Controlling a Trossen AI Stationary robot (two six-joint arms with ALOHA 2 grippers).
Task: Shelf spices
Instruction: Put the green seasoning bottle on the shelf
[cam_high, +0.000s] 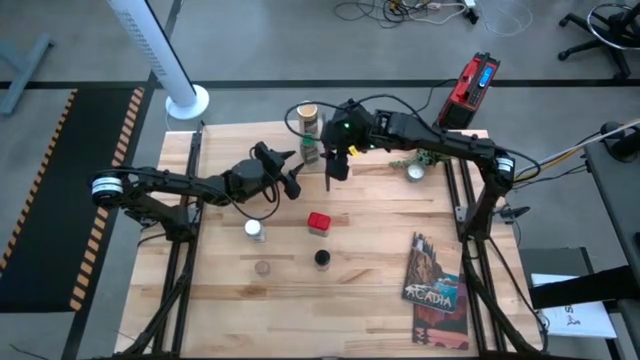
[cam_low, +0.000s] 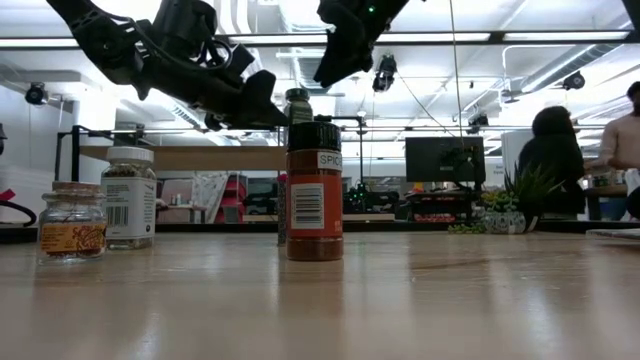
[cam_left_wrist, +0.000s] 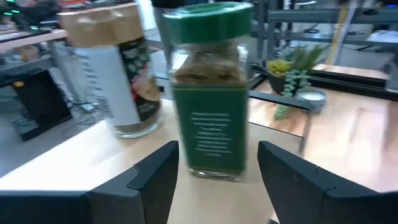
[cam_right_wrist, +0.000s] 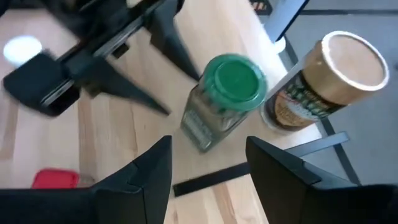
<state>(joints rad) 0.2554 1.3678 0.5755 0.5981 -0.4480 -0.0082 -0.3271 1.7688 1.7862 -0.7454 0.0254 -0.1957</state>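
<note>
Already on the shelf: the green-lidded jar stands upright just beside the tan canister, with both grippers close around it.

Seemingly the jar is being let go, so the left gripper, fingers spread and clear of the glass on either side, would best back straight off toward 8 o'clock without brushing the jar into the canister at its 12 o'clock. To the right, the right gripper hovers released beside the jar and should lift before swinging, since its fingers are close to the jar's side. Four spices wait on the table: the red tin at centre, the white-capped jar at its 9 o'clock, the dark-capped jar at 6 o'clock, the small cork-topped jar at 8 o'clock. A potted plant sits toward 2 o'clock, the Acadia book at 4 o'clock, both well apart from the reach.
</note>
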